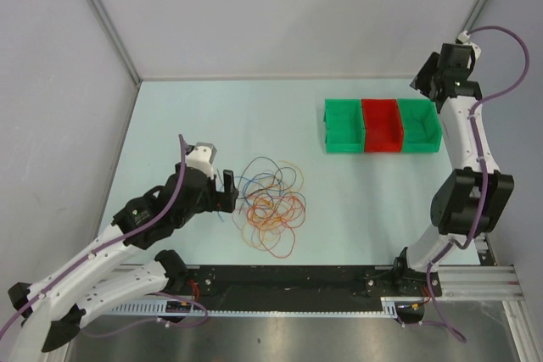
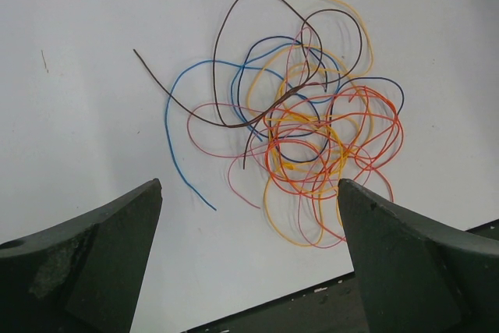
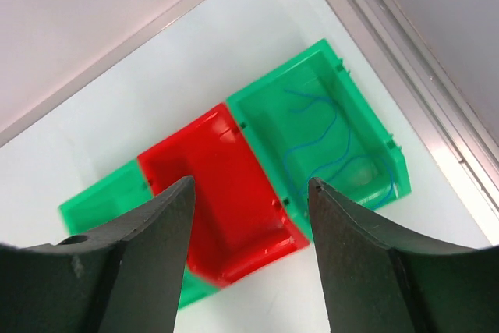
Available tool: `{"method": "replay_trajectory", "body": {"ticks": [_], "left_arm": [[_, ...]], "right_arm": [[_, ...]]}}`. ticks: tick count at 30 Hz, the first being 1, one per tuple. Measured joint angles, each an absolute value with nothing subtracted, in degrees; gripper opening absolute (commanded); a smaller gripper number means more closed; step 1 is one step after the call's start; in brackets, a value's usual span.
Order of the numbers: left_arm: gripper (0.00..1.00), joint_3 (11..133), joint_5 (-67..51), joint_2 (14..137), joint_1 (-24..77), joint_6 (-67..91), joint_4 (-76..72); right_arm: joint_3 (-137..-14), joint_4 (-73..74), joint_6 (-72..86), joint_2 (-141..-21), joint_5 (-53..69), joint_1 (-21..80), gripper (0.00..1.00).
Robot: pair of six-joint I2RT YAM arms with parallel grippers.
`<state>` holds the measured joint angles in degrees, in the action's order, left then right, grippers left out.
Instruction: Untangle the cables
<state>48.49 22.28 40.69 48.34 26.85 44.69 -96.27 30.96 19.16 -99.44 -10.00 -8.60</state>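
Pale table surface [image 1: 212, 116] carries the work. Cables [image 1: 271, 205] lie in one loose tangle near the front edge. Orange and red loops are densest at the centre, and blue and brown strands trail toward the left gripper [image 1: 226, 194]. That gripper sits just beside the tangle, jaws fully apart and holding nothing. One blue cable [image 3: 323, 142] lies in a green bin [image 3: 396, 163] at the end of the row. The right gripper [image 3: 249, 185] hangs above the bins, jaws apart and empty.

Risk: closing on the dense centre would likely catch several strands and drag the whole knot. Crossing loops may also tighten when one strand is pulled. A free outer end looks safer.
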Motion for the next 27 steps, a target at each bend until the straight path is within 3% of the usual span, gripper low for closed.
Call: {"method": "replay_trajectory", "body": {"ticks": [14,27], "left_arm": [[0.97,48.49,21.61,43.7,48.18,26.96,44.03],[0.93,45.82,14.61,59.68,52.27,33.08,31.75]], "right_arm": [[-79.15,33.65,20.95,-80.79,-7.25,-0.89,0.61],[-61.54,36.34,26.11,-63.88,-8.58,22.11,0.61]]}}
